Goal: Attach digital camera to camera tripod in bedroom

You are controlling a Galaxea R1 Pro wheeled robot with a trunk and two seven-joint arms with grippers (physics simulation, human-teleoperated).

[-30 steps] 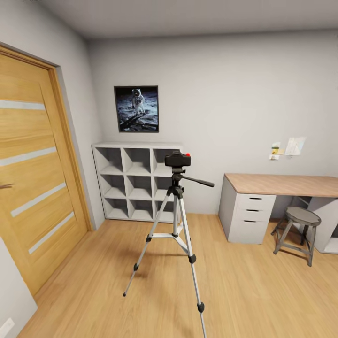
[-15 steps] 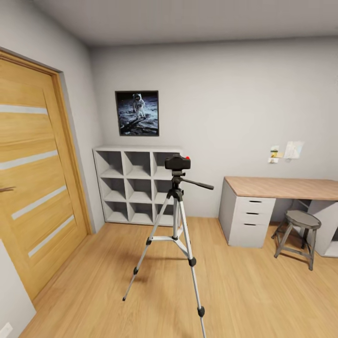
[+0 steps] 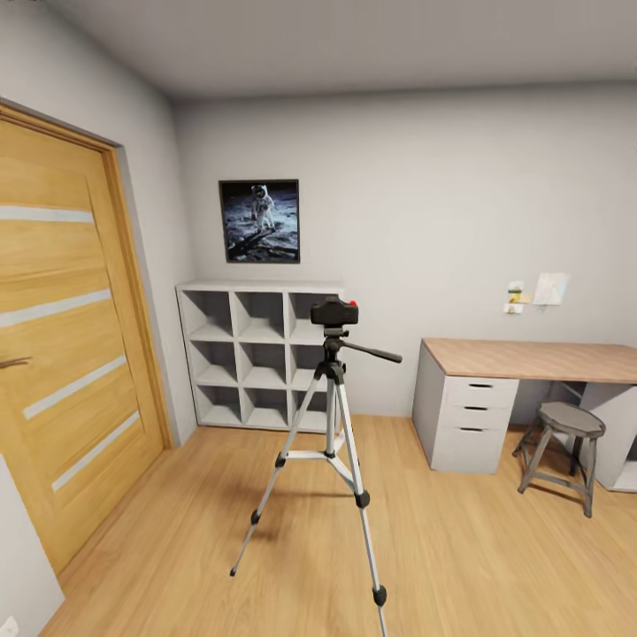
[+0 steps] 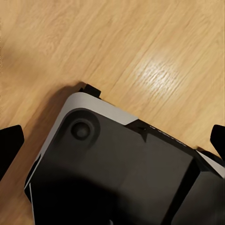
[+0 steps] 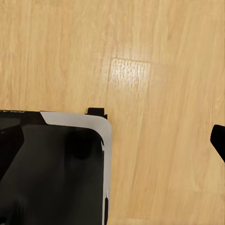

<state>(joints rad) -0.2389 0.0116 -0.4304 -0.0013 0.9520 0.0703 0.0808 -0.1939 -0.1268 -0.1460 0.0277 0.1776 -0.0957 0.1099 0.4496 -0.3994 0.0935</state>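
- Left end effector (image 4: 112,140) seen from its wrist camera: black fingertips (image 4: 10,140) at opposite edges of the frame, spread wide, nothing between them; below, the robot base (image 4: 93,140), dark with a pale rim, over the wood floor (image 4: 154,51).
- Right end effector (image 5: 112,140) likewise spread and empty, one fingertip (image 5: 218,140) at the frame edge, a corner of the same base (pale trim, small black tab) over bare planks.
- Head view alone gives the room: digital camera (image 3: 334,311) seated on the head of the camera tripod (image 3: 332,425), red dot up, mid-floor in front of the white cube shelf (image 3: 257,354).
- Astronaut picture (image 3: 259,221) above the shelf, wooden door (image 3: 62,354) at left, bench (image 3: 531,358) with drawers and a stool (image 3: 566,442) at right.
- Paper notes (image 3: 540,290) on the wall too small to read.
- Against the frame a second back, whole scene sits slightly lower and smaller (camera shift, not the objects).
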